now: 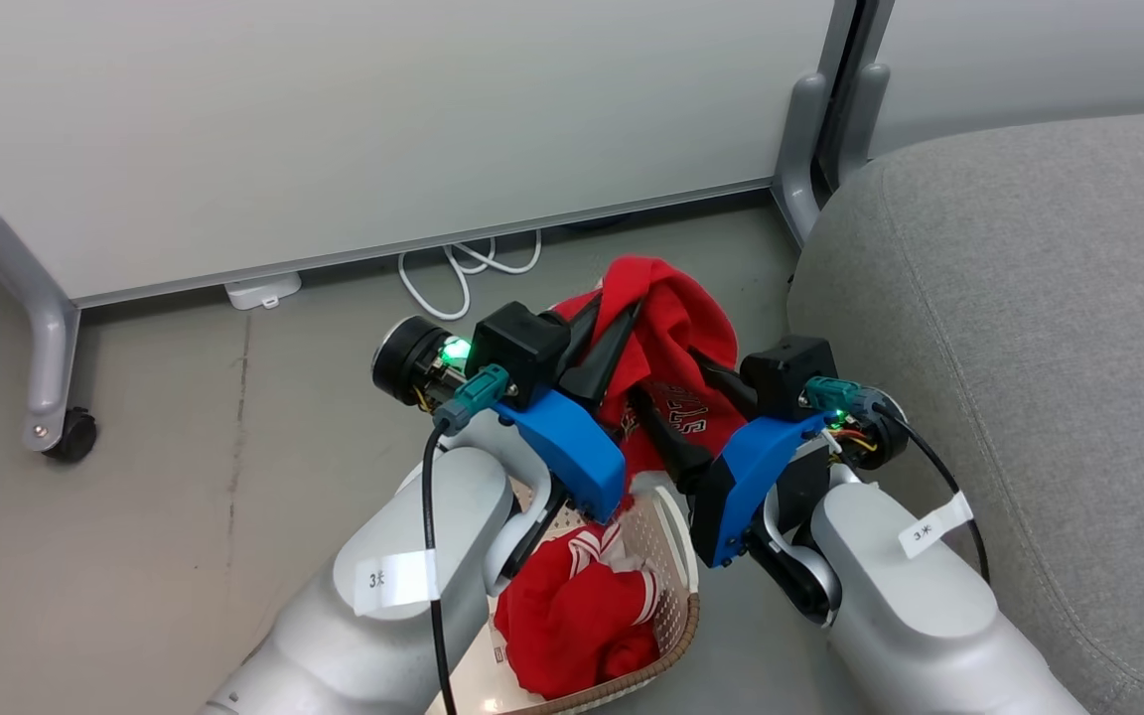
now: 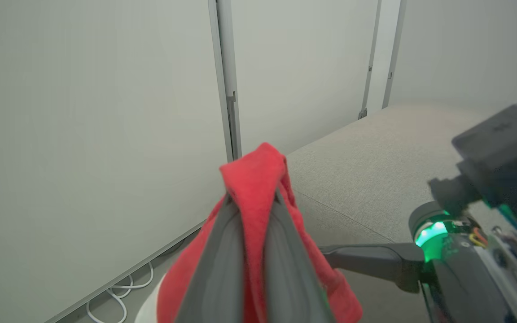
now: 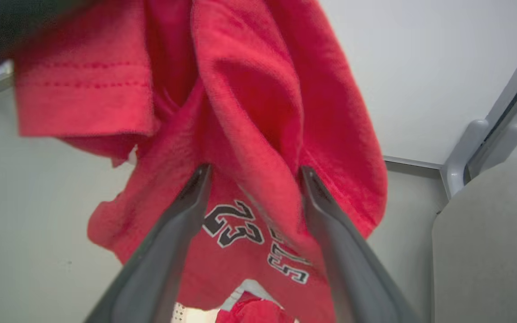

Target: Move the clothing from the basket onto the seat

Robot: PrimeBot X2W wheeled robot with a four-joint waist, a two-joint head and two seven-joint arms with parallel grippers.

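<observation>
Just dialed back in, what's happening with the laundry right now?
The left gripper is shut on the red BULLS 23 jersey and holds it up above the basket. The right gripper is open, its fingers on either side of a hanging fold of that jersey, not closed on it. The red garment with white stripes lies in the basket. The grey seat is on the robot's right, with no clothing on the part in view.

Basket (image 1: 673, 586) partly behind left forearm (image 1: 403, 596)
</observation>
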